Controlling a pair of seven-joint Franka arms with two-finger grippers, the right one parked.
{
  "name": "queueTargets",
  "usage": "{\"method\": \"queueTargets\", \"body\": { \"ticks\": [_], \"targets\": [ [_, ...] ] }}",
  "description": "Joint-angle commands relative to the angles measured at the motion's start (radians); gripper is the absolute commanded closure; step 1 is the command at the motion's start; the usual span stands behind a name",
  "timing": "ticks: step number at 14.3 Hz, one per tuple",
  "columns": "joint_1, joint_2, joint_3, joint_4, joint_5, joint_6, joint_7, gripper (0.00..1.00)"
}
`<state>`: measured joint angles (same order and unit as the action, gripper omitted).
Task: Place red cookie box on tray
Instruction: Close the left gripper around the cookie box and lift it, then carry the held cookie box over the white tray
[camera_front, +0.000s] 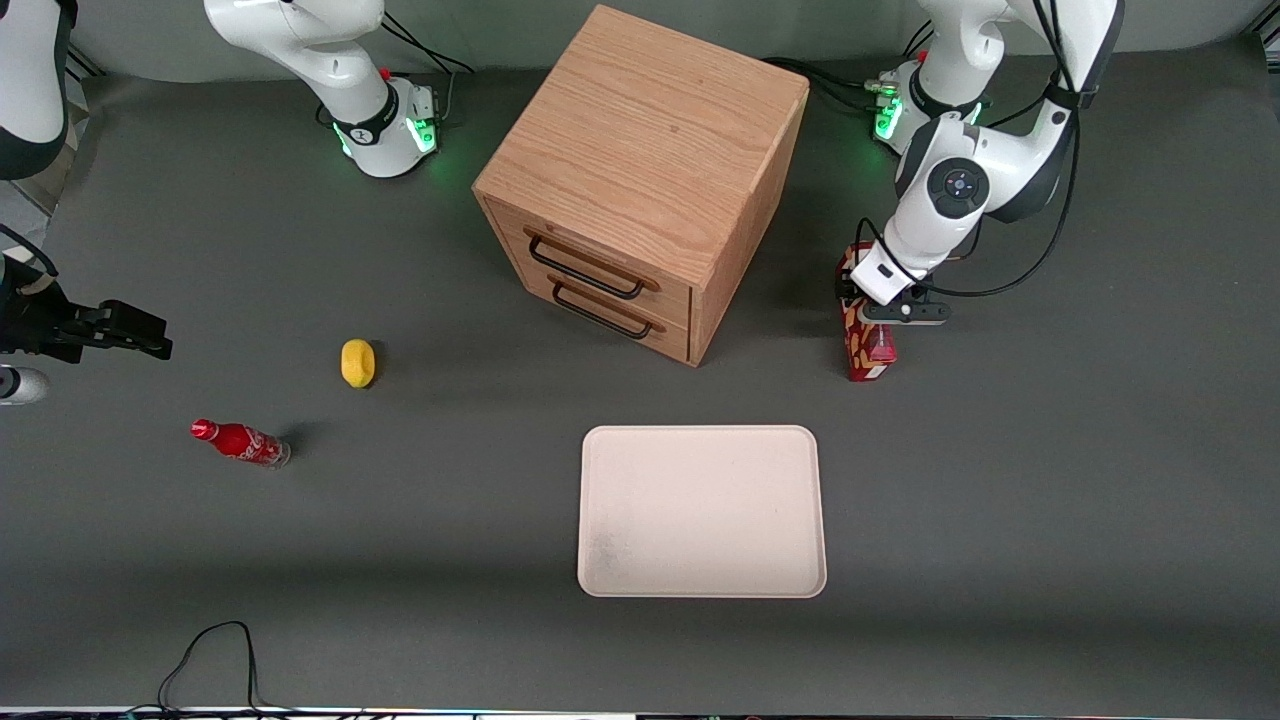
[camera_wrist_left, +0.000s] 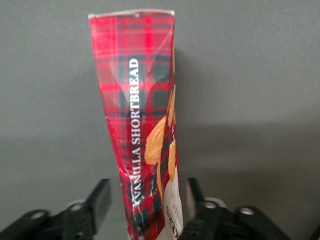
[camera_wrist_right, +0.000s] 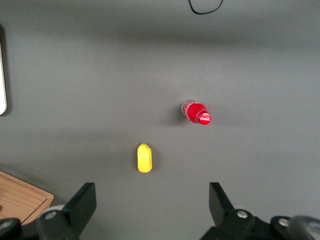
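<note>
Red cookie box lies between our gripper's two fingers, which stand spread to either side of it; we see a gap at one finger, while contact at the other is hard to judge. Only the wrist view shows the tartan side and its "SHORTBREAD" lettering. From the front, the gripper hides the middle of the box, which lies on the table, apart from the tray and beside the wooden drawer cabinet.
</note>
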<state>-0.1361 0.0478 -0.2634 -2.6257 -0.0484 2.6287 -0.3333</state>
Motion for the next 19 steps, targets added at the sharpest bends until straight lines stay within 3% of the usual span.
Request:
{"method": "queueTargets", "body": {
  "ticks": [1, 5, 9, 13, 16, 19],
  "targets": [
    [-0.011, -0.005, 0.0, -0.007, 0.012, 0.013, -0.024, 1.0],
    [-0.011, -0.009, 0.001, 0.054, 0.012, -0.042, -0.027, 1.0],
    [0.001, -0.014, 0.01, 0.295, 0.01, -0.368, -0.021, 1.0],
    [0.0, 0.026, 0.046, 0.615, 0.033, -0.687, -0.013, 1.0],
    [-0.002, 0.139, 0.046, 0.928, 0.056, -0.907, -0.016, 1.0],
    [-0.013, 0.288, 0.044, 1.223, 0.08, -1.015, -0.016, 1.0]
  ]
}}
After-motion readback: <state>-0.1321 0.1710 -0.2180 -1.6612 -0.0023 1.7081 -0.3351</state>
